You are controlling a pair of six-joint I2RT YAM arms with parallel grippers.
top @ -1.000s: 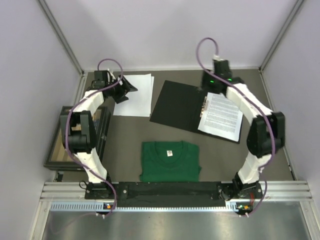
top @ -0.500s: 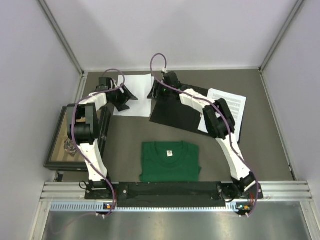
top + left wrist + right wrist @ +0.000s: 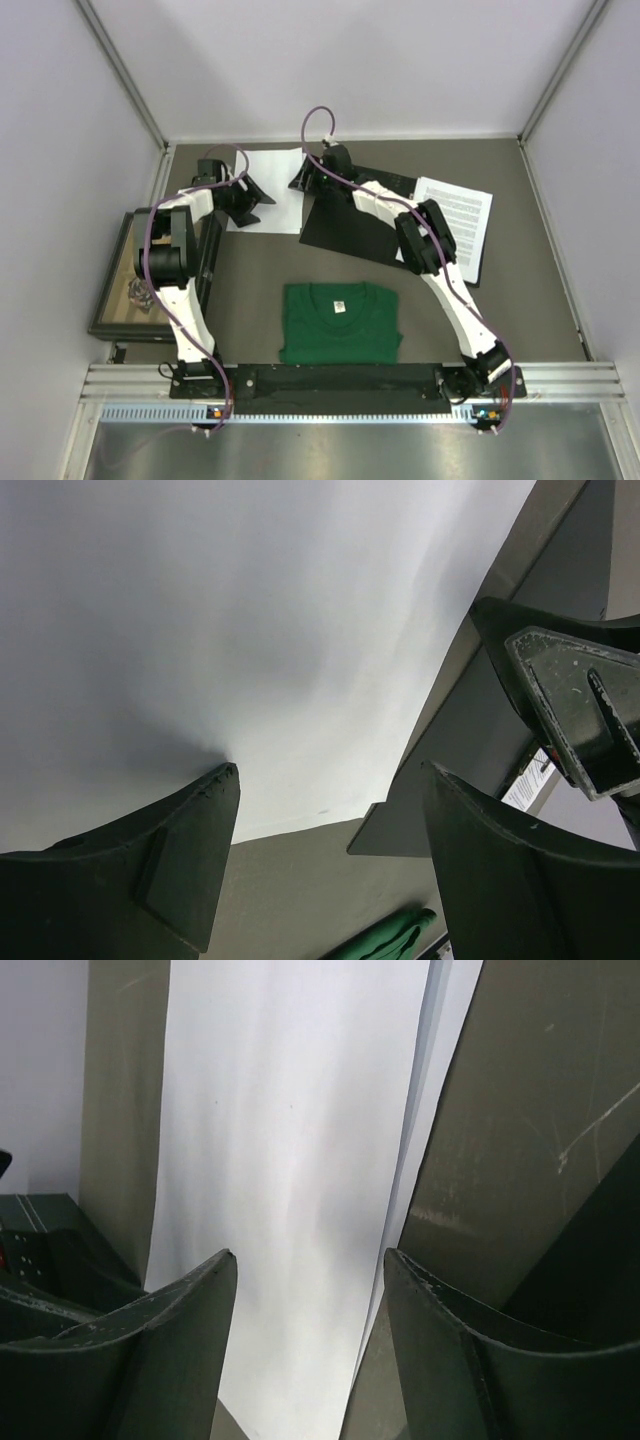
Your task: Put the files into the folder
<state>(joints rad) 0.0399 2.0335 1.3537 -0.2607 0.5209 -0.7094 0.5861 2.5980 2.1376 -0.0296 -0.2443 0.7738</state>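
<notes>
White files (image 3: 285,208), long axis front-to-back, left of folder (image 3: 350,225)

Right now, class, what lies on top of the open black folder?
A printed sheet lies on the folder's right side. The right arm crosses above it, hiding the folder's middle and the sheet's left edge.

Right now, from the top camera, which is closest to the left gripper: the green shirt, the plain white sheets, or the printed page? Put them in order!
1. The plain white sheets, back left, right under the left gripper.
2. The green shirt, front middle.
3. The printed page, far right.
</notes>
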